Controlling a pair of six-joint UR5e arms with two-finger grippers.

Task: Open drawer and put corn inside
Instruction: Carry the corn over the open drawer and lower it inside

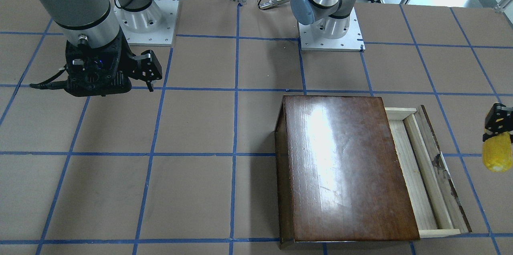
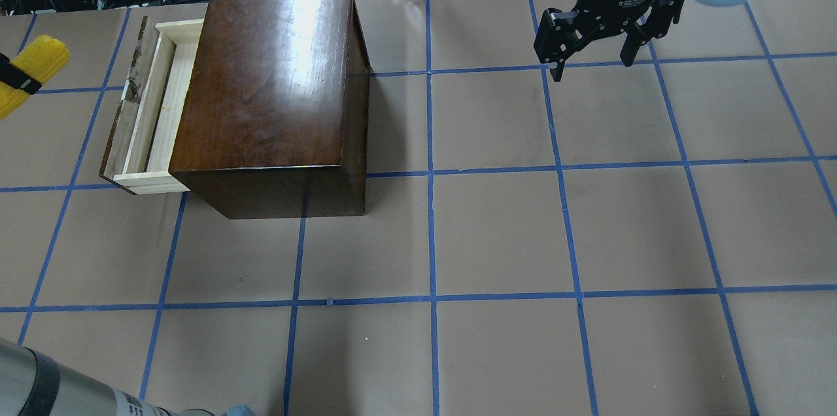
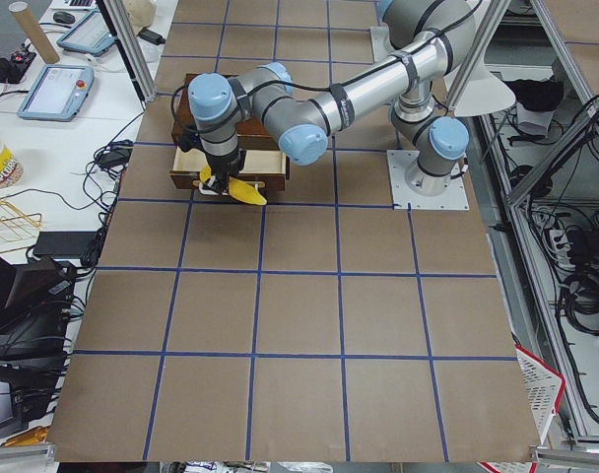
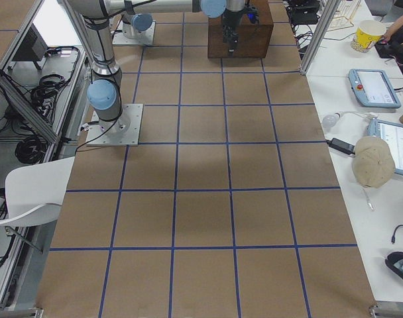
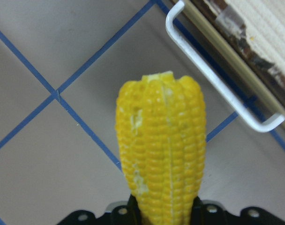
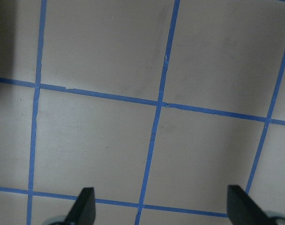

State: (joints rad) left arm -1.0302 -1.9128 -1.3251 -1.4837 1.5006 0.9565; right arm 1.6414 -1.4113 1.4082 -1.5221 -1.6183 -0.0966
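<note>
So, current state:

1. The left end effector point(image 5: 163, 212) is clamped on the corn point(image 5: 161, 150). Its two fingers grip the cob's middle, one on each side.
2. The corn sticks straight out from the fingers, blunt cut end pointing away. Kernel rows are bright yellow, with a few pale scuffs on one side.
3. The cob is held in the air above the desk point(image 2: 497, 233), not touching it. It sits off the drawer's front side, near it but apart.
4. In the left wrist view, a white wire handle point(image 5: 213, 79) on the drawer front lies just past the cob's tip, up and to the right.
5. The drawer point(image 2: 153, 102) is pulled partway out of the box point(image 2: 268, 82), on the robot's left side of it. Its pale wood floor and side rails show, and the dark worn front panel point(image 1: 441, 166) is outermost.
6. The box is glossy dark brown and sits flat on the desk in the robot's left half.
7. The right end effector point(image 2: 594, 66) has its fingers spread apart. It hangs over bare desk, well apart from the box, in the robot's right half.
8. The desk is covered in brown paper with a grid of blue tape lines point(image 2: 431, 174).
</note>
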